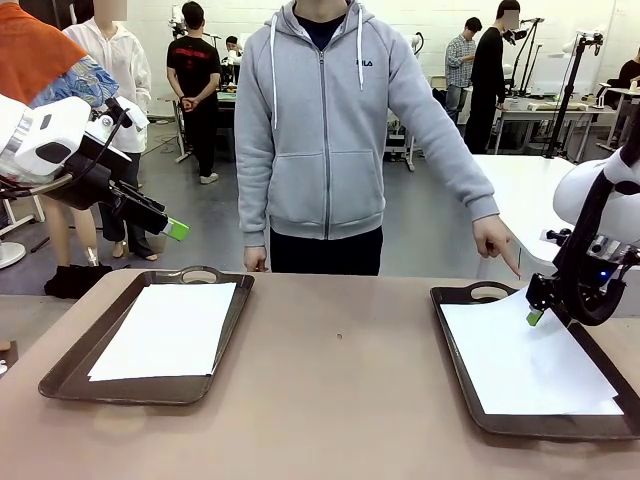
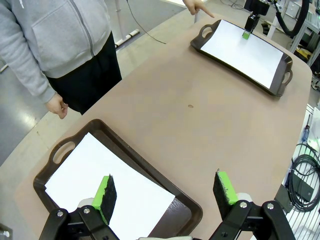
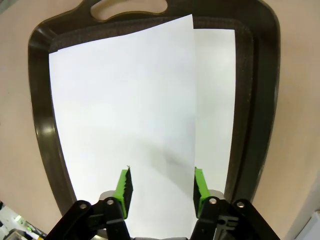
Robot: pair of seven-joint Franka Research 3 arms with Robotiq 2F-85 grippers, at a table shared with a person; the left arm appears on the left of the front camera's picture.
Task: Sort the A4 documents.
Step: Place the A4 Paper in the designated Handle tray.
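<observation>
Thin white A4 paper sheets (image 3: 125,100) lie in the dark brown handled plastic tray on the robot's right (image 1: 462,296): the top sheet sits skewed over another sheet under it, one corner reaching up over the tray's far rim toward the handle. A further white A4 sheet (image 1: 168,330) lies flat in the matching dark brown tray on the left (image 1: 70,368). Both trays rest well apart on the tan desk (image 1: 340,400).

Right tool (image 3: 162,186): green pads spread apart, hovering just above the skewed top sheet near its edge, nothing between them. Left tool (image 2: 165,192): pads wide apart, empty, raised above the left tray's near end.

Person in grey hooded zip jacket stands at the far side; one hand (image 1: 497,240) points a finger down toward the right tray's handle corner.

Handling, judged: sheets light, limp, slick against each other; a pinch will likely drag the one beneath or crease the paper. Best hold looks to be the corner overhanging the rim, or an edge slid out past the tray wall, since a flat sheet gives the pads nothing to bite.
</observation>
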